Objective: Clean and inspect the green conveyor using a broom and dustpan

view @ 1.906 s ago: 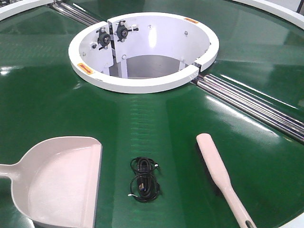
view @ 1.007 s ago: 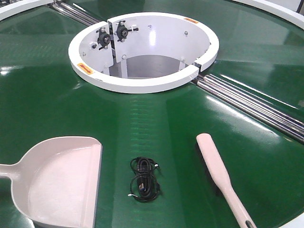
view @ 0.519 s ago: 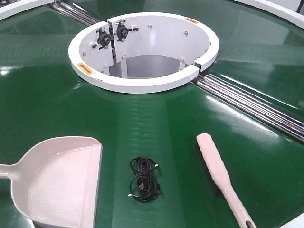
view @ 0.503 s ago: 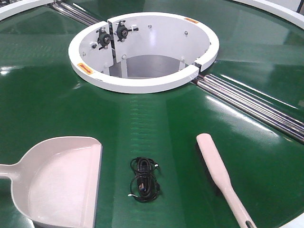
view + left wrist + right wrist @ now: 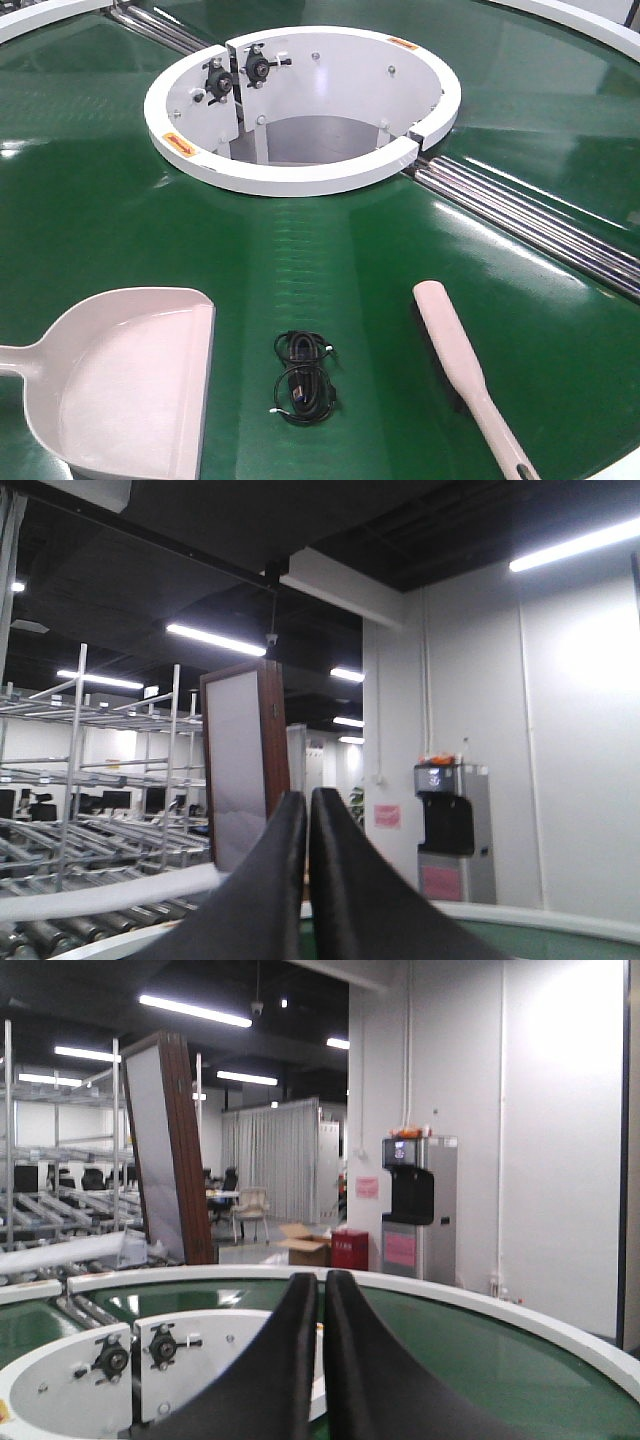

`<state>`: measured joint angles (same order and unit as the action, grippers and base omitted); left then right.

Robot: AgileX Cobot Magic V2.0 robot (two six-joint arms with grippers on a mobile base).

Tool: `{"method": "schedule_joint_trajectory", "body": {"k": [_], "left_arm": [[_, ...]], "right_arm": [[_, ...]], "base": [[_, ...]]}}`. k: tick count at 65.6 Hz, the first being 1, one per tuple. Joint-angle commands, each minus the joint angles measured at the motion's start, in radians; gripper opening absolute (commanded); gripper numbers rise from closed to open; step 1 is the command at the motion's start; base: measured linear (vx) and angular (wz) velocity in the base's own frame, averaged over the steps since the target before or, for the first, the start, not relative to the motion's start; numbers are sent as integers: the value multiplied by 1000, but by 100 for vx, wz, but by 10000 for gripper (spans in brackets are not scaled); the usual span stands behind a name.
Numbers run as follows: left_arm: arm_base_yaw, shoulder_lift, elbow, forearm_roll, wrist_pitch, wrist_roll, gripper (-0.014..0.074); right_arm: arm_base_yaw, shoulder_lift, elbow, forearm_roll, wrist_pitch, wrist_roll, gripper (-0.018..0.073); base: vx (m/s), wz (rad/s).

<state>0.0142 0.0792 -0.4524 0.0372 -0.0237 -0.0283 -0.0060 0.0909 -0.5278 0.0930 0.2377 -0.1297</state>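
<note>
The green conveyor (image 5: 330, 250) fills the front view, glossy and ribbed. On it at the lower left lies the pale pink dustpan (image 5: 130, 380), its handle running off the left edge. The broom (image 5: 462, 365) lies at the lower right, handle toward the bottom edge. Neither arm shows in the front view. My left gripper (image 5: 308, 800) is shut with nothing between its dark fingers and points out over the room. My right gripper (image 5: 322, 1282) is also shut and empty, raised above the conveyor (image 5: 470, 1345) and facing the white ring (image 5: 80, 1380).
A coiled black cable (image 5: 303, 377) lies between dustpan and broom. The white circular ring (image 5: 300, 105) with an open centre stands at the back. Chrome roller strips (image 5: 540, 225) cross the belt on the right. Shelving racks (image 5: 90, 770) and a vending machine (image 5: 418, 1205) stand beyond.
</note>
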Motion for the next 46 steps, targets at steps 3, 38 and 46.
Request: {"method": "schedule_joint_trajectory", "body": {"k": [3, 38, 46], "left_arm": [[1, 164, -184, 17, 100, -6, -19], [1, 536, -382, -2, 285, 53, 497], [1, 535, -382, -12, 324, 53, 683]], "right_arm": [[2, 147, -140, 18, 8, -2, 0], [5, 529, -190, 91, -7, -14, 595], [5, 529, -190, 96, -20, -13, 695]], "base": [[0, 0], [0, 0], [0, 0]]}}
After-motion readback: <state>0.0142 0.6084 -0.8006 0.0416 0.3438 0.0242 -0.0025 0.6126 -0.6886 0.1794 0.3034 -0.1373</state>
